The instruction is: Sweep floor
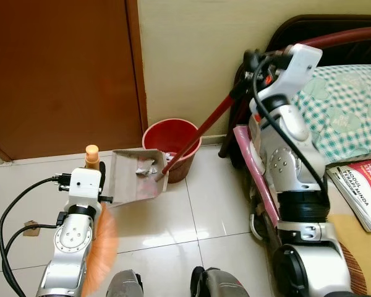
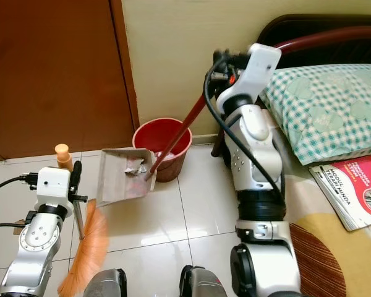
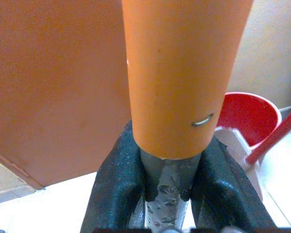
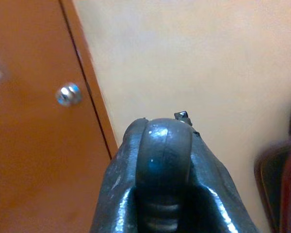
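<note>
The right gripper point(image 1: 250, 62) was up high beside the bed point(image 1: 343, 105), its jaws clamped on the top of the dustpan's long red handle point(image 1: 201, 130). That handle ran down on a slant to the grey dustpan point(image 1: 135, 176), which hung tilted just at the near rim of the red bucket point(image 1: 172, 137) standing against the wall by the brown door point(image 1: 62, 74). A crumpled scrap of litter point(image 1: 147, 166) sat in the pan, up near where the handle joins.

Over on the left, the left gripper point(image 3: 172, 194) had its jaws closed tight round the grey shaft of the broom point(image 2: 86, 247), just under its orange cap, and the orange bristles hung down by the robot's side above the white tiled floor point(image 1: 191, 210).

This looked like the emptying step: sweepings gathered, pan brought to the bucket. The scrap was not in the bucket yet. The next move would call for getting the pan's lip over the bucket's opening and tipping it so the litter slides in, while the broom stays parked clear. A magazine point(image 1: 365, 192) lay on the bed's edge, out of the way.
</note>
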### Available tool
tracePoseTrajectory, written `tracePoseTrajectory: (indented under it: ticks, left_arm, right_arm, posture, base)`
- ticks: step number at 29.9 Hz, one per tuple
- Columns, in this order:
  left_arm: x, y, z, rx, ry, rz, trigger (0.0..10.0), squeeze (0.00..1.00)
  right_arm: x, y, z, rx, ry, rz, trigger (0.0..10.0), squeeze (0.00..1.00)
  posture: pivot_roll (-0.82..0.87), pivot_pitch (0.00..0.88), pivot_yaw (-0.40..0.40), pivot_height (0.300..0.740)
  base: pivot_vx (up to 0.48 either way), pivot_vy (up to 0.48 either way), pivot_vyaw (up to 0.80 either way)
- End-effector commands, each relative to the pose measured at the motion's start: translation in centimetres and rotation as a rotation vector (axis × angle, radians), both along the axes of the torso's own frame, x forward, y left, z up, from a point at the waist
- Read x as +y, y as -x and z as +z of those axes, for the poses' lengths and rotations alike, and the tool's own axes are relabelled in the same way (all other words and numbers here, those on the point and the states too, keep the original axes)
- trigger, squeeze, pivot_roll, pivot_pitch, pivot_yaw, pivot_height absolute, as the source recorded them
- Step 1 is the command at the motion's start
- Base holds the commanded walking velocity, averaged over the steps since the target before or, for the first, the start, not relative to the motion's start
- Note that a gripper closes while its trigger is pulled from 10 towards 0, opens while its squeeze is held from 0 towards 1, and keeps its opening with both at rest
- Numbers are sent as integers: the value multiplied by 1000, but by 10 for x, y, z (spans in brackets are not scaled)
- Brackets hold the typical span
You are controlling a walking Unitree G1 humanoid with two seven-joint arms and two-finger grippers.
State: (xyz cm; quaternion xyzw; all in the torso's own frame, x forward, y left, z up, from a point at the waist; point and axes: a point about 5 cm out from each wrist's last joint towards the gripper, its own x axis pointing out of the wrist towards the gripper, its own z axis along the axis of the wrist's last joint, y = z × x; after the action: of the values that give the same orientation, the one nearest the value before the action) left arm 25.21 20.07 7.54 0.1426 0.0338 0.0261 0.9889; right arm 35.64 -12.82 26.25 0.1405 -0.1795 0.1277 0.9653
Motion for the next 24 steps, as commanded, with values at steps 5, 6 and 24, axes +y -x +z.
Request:
tracePoseTrajectory:
  ticks: [5,6,24]
  left_arm:
    - [2,2,-9,37,-7,17,10000,0]
    - [1,2,-9,36,-5,17,10000,0]
    - [-6,-1,-9,27,10,14,10000,0]
  right_arm:
    - [3,1,41,-239,126,-30,10000,0]
    - [10,1,49,-295,162,-36,10000,0]
    - [84,13,14,-557,531,26,10000,0]
  posture:
    - [38,82,-57,740]
    - [42,83,-58,740]
    - [58,90,-68,740]
  base:
    - [0,0,0]
    - [0,0,0]
    - [0,0,0]
